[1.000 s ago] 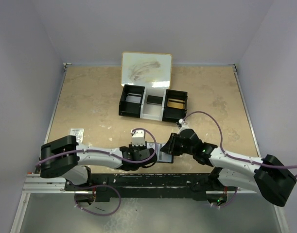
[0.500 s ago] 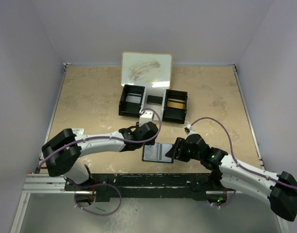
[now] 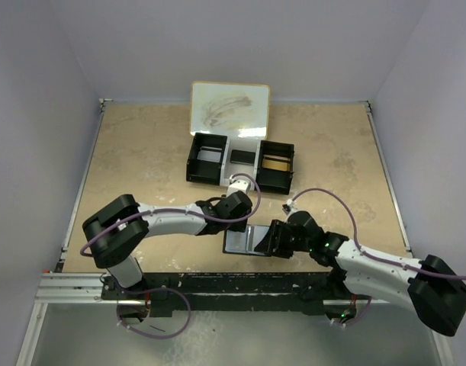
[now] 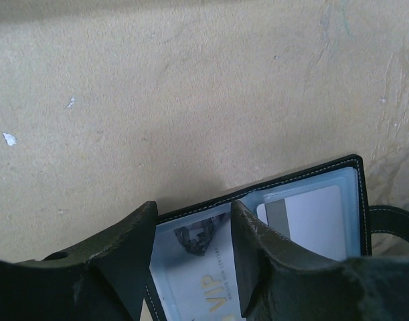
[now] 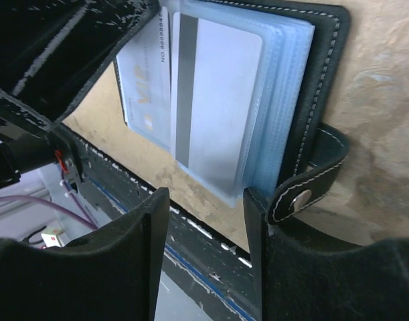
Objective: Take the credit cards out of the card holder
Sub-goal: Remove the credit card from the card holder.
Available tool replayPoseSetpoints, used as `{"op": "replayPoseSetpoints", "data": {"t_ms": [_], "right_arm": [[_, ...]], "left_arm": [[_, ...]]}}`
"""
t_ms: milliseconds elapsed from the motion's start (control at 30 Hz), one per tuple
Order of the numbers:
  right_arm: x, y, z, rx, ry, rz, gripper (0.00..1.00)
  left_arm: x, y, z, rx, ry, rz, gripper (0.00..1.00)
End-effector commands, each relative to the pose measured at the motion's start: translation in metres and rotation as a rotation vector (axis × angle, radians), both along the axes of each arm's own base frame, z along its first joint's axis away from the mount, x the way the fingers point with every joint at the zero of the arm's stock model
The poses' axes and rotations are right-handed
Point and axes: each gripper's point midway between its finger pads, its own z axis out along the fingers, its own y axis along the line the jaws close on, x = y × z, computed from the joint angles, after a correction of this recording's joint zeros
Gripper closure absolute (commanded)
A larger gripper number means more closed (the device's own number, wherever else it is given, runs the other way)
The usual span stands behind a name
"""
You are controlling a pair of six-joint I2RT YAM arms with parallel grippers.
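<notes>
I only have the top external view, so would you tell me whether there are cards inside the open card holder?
Observer: Yes, the card holder has a grey card with a dark stripe in a clear pocket.
Operator: Any second card?
Observer: A pale card printed VIP sits in the neighbouring pocket.
Operator: Is either hand gripping one?
Observer: No, the left hand and the right hand are both open, gripping nothing.
</notes>
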Motion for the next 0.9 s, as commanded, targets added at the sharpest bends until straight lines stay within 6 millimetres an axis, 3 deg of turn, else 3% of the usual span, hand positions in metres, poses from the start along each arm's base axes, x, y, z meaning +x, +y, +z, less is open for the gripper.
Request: {"op": "replayPoseSetpoints", "data": {"t_ms": [0, 167, 433, 667, 867], "right_arm": [[-0.005, 0.009, -0.002, 0.038, 0.017, 0.048, 0.48], [0.009, 0.006, -0.004, -0.034, -0.001, 0.009, 0.47], [0.053, -0.006, 0.001, -0.215, -0.08, -0.104, 0.47], [0.087, 0.012, 0.013, -0.235, -0.153, -0.022, 0.54], [0.098, 0.048, 0.024, -0.172, -0.21, 0.183, 0.64]], "left_arm": [[-0.006, 0.0, 0.005, -0.058, 0.004, -0.019, 0.55], [-0.02, 0.018, -0.004, -0.059, 0.033, 0.007, 0.57], [-0.036, 0.053, -0.016, -0.047, 0.066, 0.105, 0.62], [-0.051, 0.046, -0.01, -0.181, 0.09, 0.134, 0.65], [-0.059, 0.047, -0.005, -0.215, 0.077, 0.181, 0.66]]}}
